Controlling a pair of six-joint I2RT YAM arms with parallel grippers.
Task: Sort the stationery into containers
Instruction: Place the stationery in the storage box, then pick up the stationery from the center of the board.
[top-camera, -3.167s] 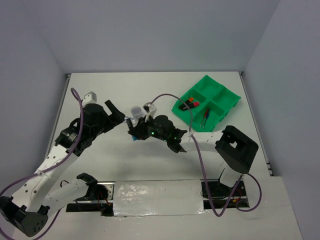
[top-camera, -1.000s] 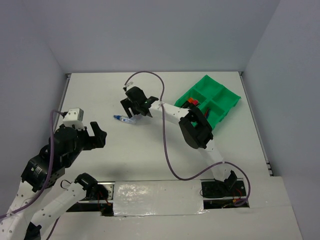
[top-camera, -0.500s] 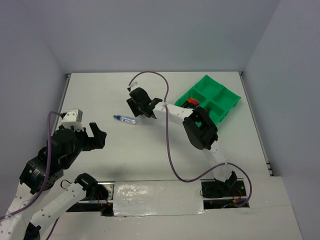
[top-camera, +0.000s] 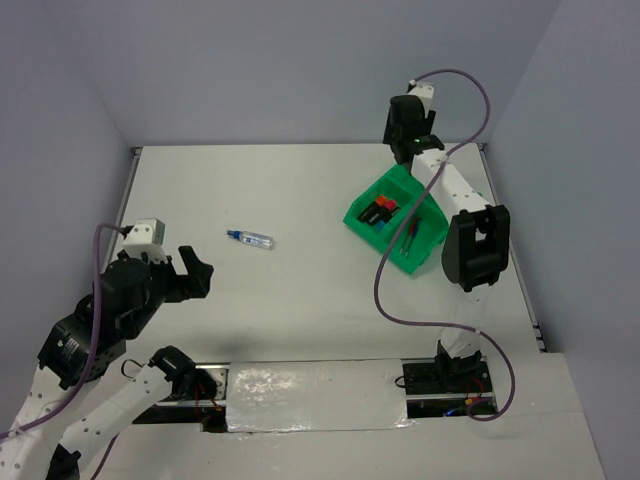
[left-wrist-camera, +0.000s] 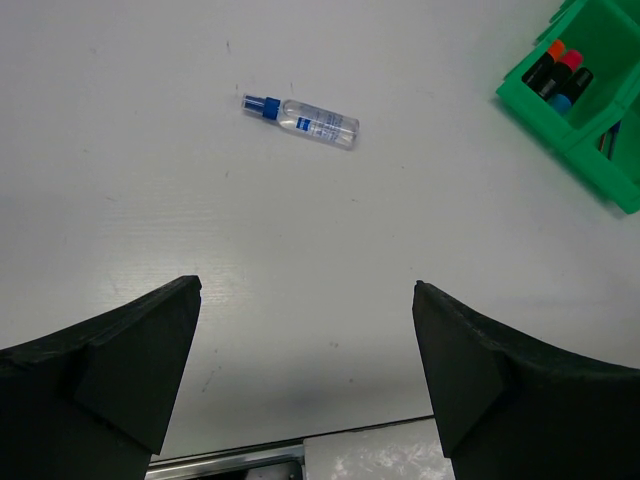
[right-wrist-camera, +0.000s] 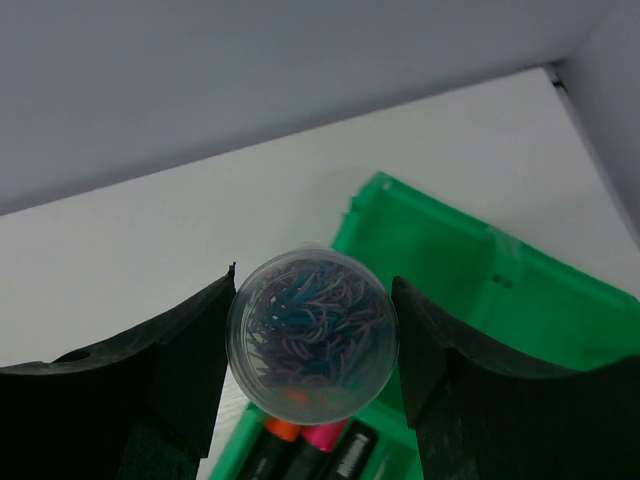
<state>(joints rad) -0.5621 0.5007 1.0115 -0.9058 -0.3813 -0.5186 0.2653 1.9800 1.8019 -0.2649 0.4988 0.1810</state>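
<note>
The right gripper (right-wrist-camera: 312, 345) has its jaws closed on a round tub (right-wrist-camera: 312, 335), one black jaw pressed against each side. The tub is clear plastic and seen end-on from the wrist. It is packed with a tangle of thin paper clips in blue, pink and purple. It hangs above the green tray (right-wrist-camera: 450, 260), over the tray's edge at about 10 o'clock, and it covers the tips of the highlighters (right-wrist-camera: 305, 440) below.

From above, the right gripper (top-camera: 408, 140) is held high at roughly 1 o'clock over the table (top-camera: 300, 300), just beyond the far side of the green tray (top-camera: 360, 222). The tray sits at 2 o'clock on the table, turned diagonally, and the right arm crosses over part of it. Its 9 o'clock compartment holds stubby black highlighters (top-camera: 380, 210) lying side by side, with orange, pink and blue ends. The compartment at 6 o'clock holds thin red and blue pens (top-camera: 410, 238).

A clear-blue tube (top-camera: 250, 238) lies flat on the bare table at about 9 o'clock from its centre, well apart from the tray. It has a dark blue cap at one end, a see-through body and a pale printed label.

The left gripper (top-camera: 198, 272) hovers at 8 o'clock with its jaws spread wide and nothing between them. Its wrist view shows the clear-blue tube (left-wrist-camera: 300, 120) ahead and the green tray (left-wrist-camera: 590, 175) at 2 o'clock.
</note>
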